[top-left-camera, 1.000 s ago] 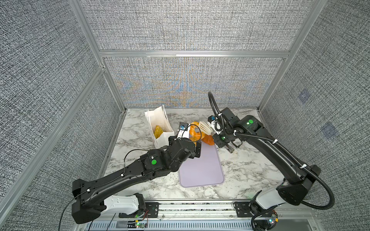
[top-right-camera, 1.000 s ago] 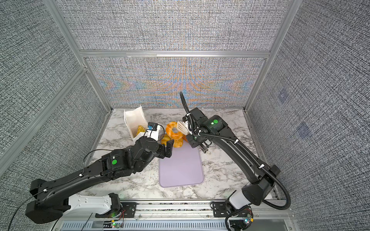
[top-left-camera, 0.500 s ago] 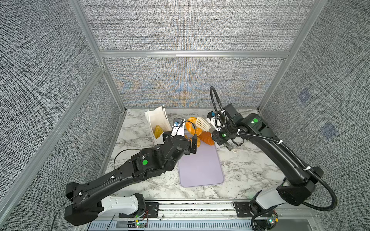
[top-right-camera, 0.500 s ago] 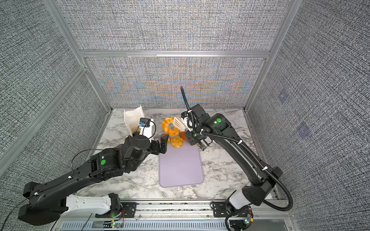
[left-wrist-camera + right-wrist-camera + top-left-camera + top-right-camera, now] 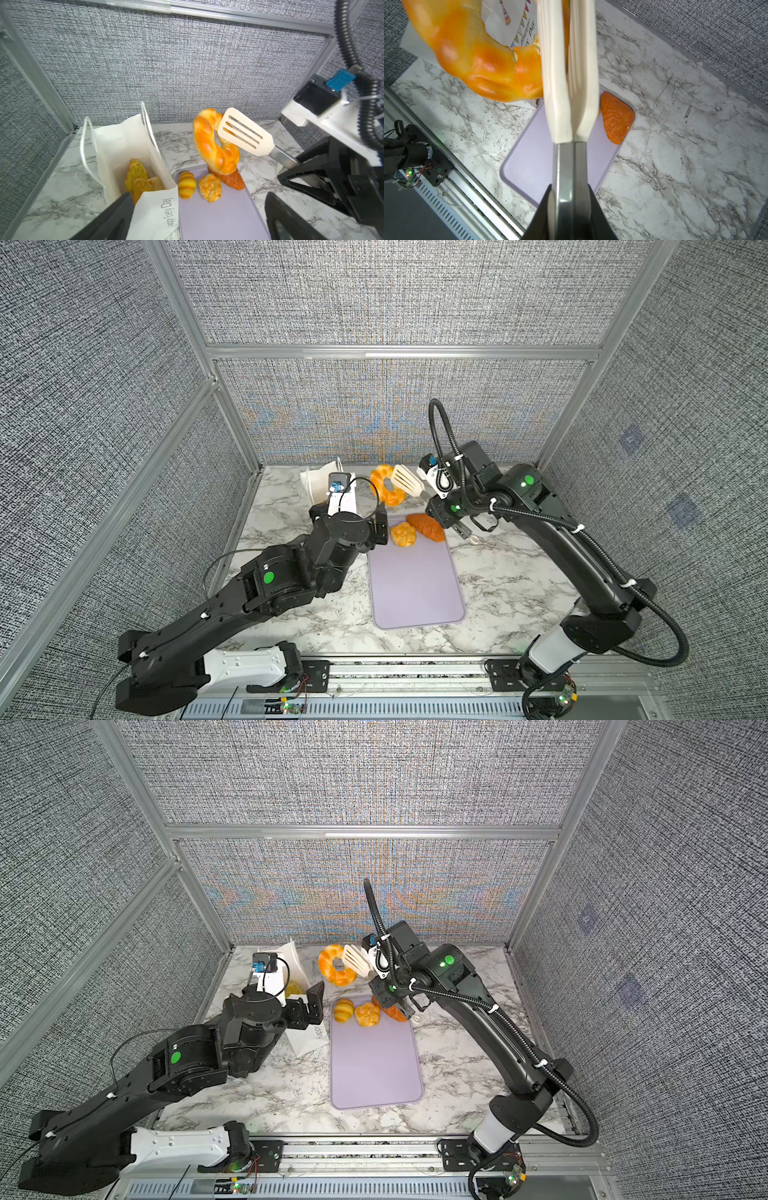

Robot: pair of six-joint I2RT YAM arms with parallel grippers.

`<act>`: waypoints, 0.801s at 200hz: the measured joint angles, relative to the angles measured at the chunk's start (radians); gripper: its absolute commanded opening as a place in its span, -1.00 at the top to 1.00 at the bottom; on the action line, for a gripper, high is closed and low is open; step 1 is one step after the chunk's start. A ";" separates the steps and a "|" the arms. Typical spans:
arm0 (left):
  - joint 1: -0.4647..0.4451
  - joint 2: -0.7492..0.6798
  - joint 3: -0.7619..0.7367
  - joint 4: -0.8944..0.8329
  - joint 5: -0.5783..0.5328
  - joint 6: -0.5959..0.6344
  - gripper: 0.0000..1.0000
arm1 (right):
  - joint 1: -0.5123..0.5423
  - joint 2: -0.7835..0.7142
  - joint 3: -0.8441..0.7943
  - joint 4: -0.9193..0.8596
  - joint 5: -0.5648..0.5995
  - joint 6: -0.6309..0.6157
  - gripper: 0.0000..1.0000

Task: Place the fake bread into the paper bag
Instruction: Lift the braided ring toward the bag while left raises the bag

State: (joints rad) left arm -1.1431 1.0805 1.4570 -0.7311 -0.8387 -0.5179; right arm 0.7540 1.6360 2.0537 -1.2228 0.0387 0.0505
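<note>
Golden and glossy, the twisted ring (image 5: 216,145) hangs in the air, pinched between the cream blades of the tongs (image 5: 245,135). It is raised clear of the lilac tray (image 5: 218,220) and near the open mouth of the paper bag (image 5: 122,141). Your right gripper (image 5: 570,197) is clenched on the tongs' metal handles. Your left gripper (image 5: 198,199) has its fingers spread wide at the bag's near wall, grasping nothing.

You're in the carry step. Some pastries (image 5: 139,178) already lie in the bag, while a small croissant (image 5: 187,185), a round bun (image 5: 209,187) and a reddish wedge (image 5: 232,179) wait on the tray. Next, I'd judge, you swing the ring over the bag's mouth. That mouth looks narrow for it, so line it up edgewise before easing the tongs apart.
</note>
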 measured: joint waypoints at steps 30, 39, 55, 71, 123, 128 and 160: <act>0.052 -0.041 -0.003 -0.035 -0.006 -0.019 -0.99 | 0.027 0.045 0.090 0.000 -0.003 0.000 0.53; 0.072 -0.048 -0.003 -0.042 -0.006 -0.029 -0.99 | 0.035 0.060 0.122 0.001 -0.003 0.000 0.52; 0.110 -0.056 -0.003 -0.059 0.001 -0.032 -0.99 | 0.048 0.084 0.174 0.005 -0.003 0.000 0.51; 0.152 -0.056 -0.003 -0.061 0.015 -0.030 -0.99 | 0.063 0.112 0.224 0.011 -0.003 0.000 0.50; 0.328 -0.073 -0.017 -0.061 0.101 0.014 -0.99 | 0.103 0.206 0.330 0.048 -0.003 -0.013 0.49; 0.341 -0.078 -0.021 -0.060 0.109 0.014 -0.99 | 0.106 0.211 0.331 0.054 -0.004 -0.015 0.49; 0.415 -0.131 -0.053 -0.059 0.134 0.017 -0.99 | 0.129 0.236 0.331 0.105 0.003 -0.035 0.48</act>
State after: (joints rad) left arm -0.7277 0.9493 1.4040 -0.7902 -0.7048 -0.5007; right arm 0.8833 1.8717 2.3844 -1.1179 0.0422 0.0158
